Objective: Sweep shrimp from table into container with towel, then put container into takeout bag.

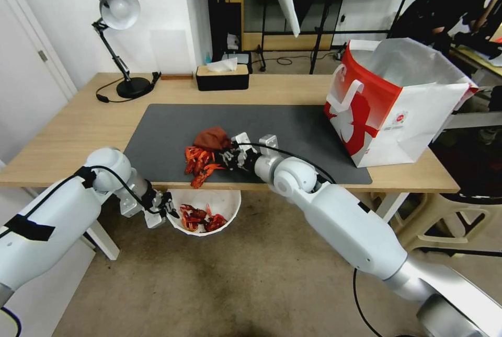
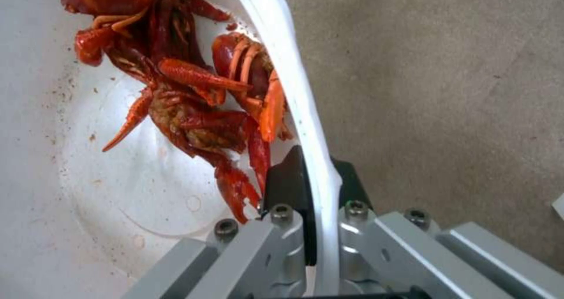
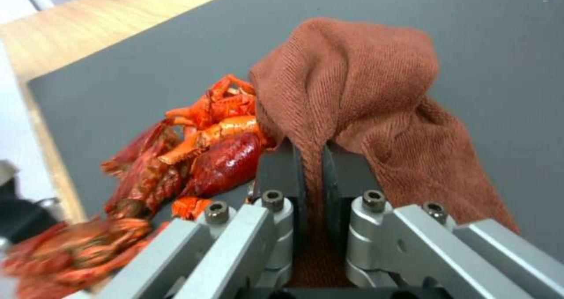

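A heap of red-orange shrimp lies on the dark mat at the table's front edge, some overhanging it; the shrimp also show in the right wrist view. My right gripper is shut on the rust-brown towel, which bunches up right beside the heap; the towel is pinched between the black pads. Just below the table edge my left gripper is shut on the rim of the white container, which holds several shrimp. The rim runs between the left pads. The takeout bag stands open at the table's right end.
A black tissue box and a desk lamp stand at the back of the table. The grey mat covers its middle. Bare floor lies below the container. A stool stands under the table's right end.
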